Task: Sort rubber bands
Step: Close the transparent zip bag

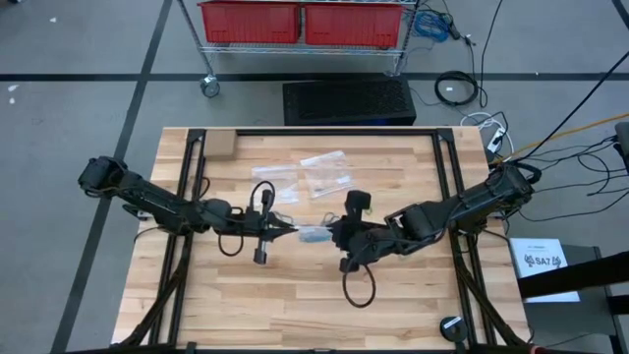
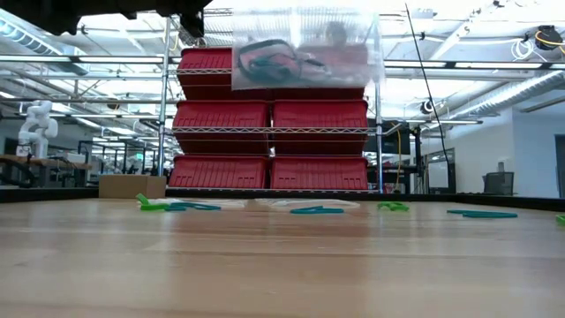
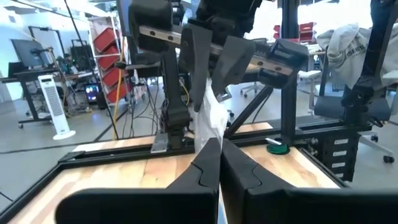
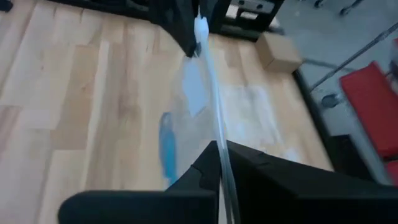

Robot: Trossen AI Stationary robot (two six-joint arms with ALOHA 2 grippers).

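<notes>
Over the middle of the table, both grippers hold one clear plastic bag (image 1: 313, 234) between them. My left gripper (image 1: 291, 231) is shut on its left end and my right gripper (image 1: 336, 235) is shut on its right end. A blue rubber band (image 4: 167, 149) shows through the bag. In the low view the bag (image 2: 305, 49) hangs high above the wood. Loose rubber bands lie flat on the table's far part: a green one (image 2: 152, 205), a teal one (image 2: 316, 210) and more (image 2: 481, 213). My left gripper pinches the bag's crumpled edge (image 3: 210, 132) between its two shut fingers, coming about level from the table's left. The bag is lifted clear of the table. My right gripper pinches the opposite edge of the bag (image 4: 217, 135) between its shut fingers, slanting down from the table's right. The film runs edge-on from it to the other gripper (image 4: 199, 30).
Other clear bags (image 1: 324, 157), (image 1: 330, 184), (image 1: 280, 187) lie on the far half of the table. A small cardboard box (image 1: 218, 146) sits at the far left corner. A black frame rail (image 1: 187, 197) runs along each side. A rack of red bins (image 2: 269, 115) stands behind the table.
</notes>
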